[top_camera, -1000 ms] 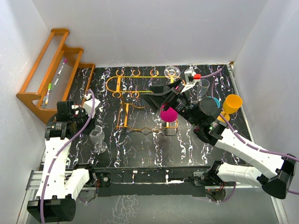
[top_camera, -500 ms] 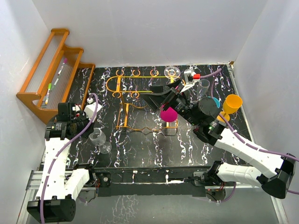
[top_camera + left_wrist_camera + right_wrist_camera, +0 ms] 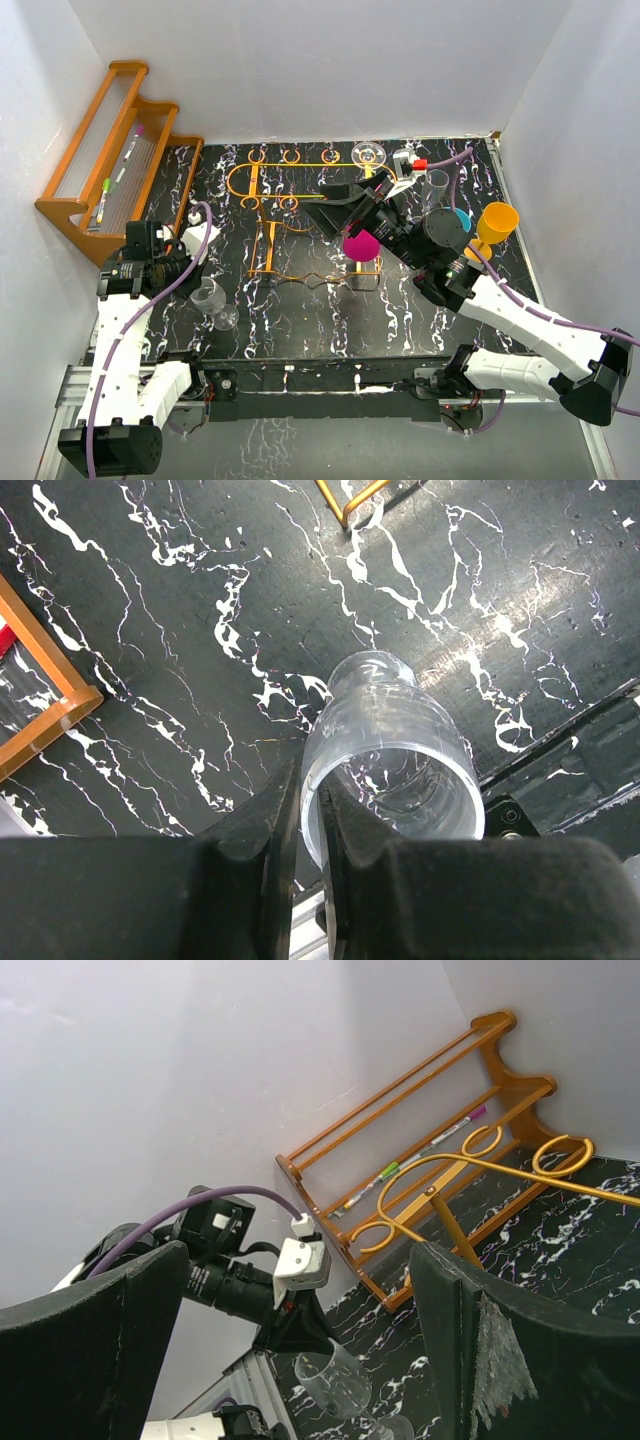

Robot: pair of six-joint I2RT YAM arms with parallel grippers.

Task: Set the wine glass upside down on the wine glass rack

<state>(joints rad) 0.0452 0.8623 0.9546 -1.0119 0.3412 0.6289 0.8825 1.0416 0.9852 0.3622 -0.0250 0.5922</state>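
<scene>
left gripper (image 3: 310, 815) is clamped on the rim of the clear wine glass (image 3: 390, 750), one finger inside the bowl and one outside. In the top view the glass sits lower left, tilted, foot toward the bottom edge. Can't tell if it touches the table (image 3: 300, 310). Stem and foot are partly hidden behind the bowl in the left wrist view and cut off at the bottom edge in the right wrist view. right gripper (image 3: 338, 203) is spread wide, holding nothing, overlapping the wine glass rack (image 3: 300, 163) mid-frame, well apart from the glass. Its arm hides part of the rack's right side and most of a teal cup (image 3: 460, 217). Wooden stepped rack (image 3: 110, 150) is upper left, contents too small to identify
</scene>
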